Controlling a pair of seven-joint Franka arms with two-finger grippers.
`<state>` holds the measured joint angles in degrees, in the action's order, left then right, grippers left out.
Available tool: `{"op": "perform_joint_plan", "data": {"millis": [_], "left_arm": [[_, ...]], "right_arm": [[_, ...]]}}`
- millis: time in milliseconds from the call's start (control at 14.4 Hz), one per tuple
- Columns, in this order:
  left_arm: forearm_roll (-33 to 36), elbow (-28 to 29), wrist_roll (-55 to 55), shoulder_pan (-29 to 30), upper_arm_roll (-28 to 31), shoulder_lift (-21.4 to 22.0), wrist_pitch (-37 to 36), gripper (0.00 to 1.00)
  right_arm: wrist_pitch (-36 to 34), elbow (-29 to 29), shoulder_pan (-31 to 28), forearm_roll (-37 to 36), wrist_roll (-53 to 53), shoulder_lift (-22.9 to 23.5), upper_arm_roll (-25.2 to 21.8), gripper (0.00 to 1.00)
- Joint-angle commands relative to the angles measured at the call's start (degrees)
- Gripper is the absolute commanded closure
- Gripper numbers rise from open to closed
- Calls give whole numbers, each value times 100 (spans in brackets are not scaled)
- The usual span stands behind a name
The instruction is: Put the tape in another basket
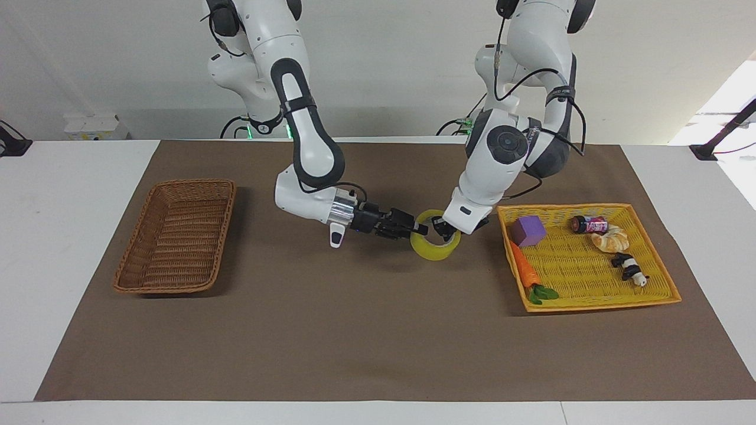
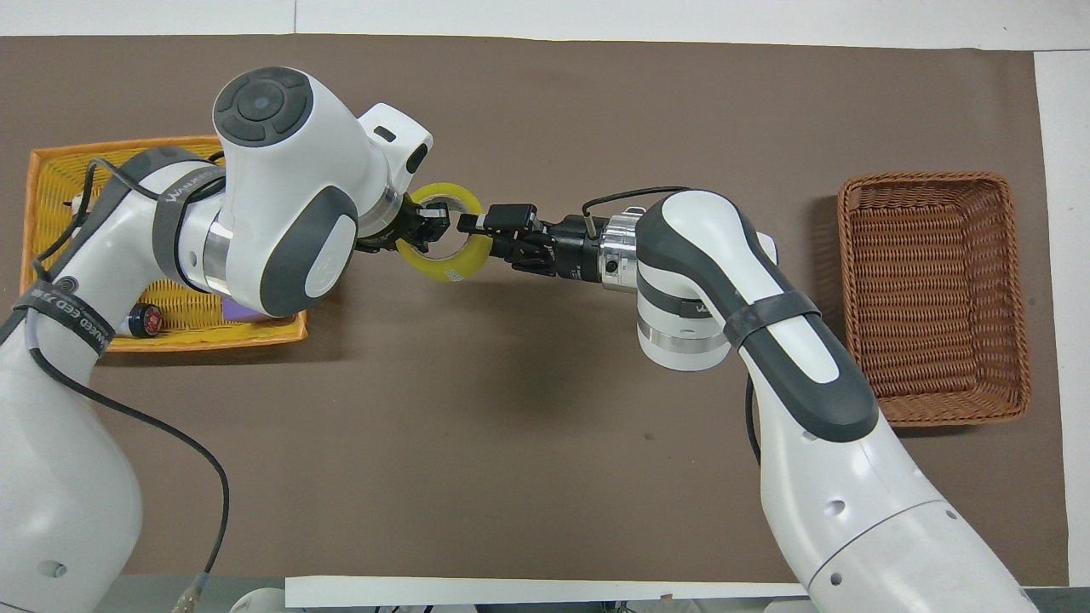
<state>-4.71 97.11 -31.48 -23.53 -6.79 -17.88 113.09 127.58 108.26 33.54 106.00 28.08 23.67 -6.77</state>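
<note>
The tape (image 1: 435, 243) hangs mid-counter above the mat, pinched at three o'clock by the left gripper (image 1: 440, 227) and at nine by the right gripper (image 1: 413, 227); the basket (image 1: 176, 236) sits well apart toward nine o'clock.

White worktop (image 1: 71, 248) spans frame, seam line along lower edge in facing view. Brown mat (image 1: 354, 330) covers most of worktop, bare white margins at frame left and right. Plain off-white wall (image 1: 384, 65) fills upper frame. Small white box (image 1: 91, 126) against wall, upper left. Black clamp-like bracket (image 1: 13, 141) at left edge; second black bracket (image 1: 723, 134) with cable at upper right. Bright daylight patch (image 1: 738, 88) at right edge, washing out worktop corner. Overhead view: white strip (image 2: 545, 589) along bottom edge.
</note>
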Motion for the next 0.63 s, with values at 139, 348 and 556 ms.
{"op": "perform_joint_plan", "data": {"millis": [139, 348, 556], "left_arm": [[-65, 151, 80, -47, 63, 189, -76, 84], [-65, -42, 27, 15, 116, 372, -505, 0], [-48, -577, 89, 339, 142, 487, -1217, 0]], "right_arm": [[-6, -33, -58, 61, 58, -12, -8, 100], [-14, -33, -67, 52, 58, -12, -8, 100], [-23, -33, -76, -35, 58, -12, -8, 100]]}}
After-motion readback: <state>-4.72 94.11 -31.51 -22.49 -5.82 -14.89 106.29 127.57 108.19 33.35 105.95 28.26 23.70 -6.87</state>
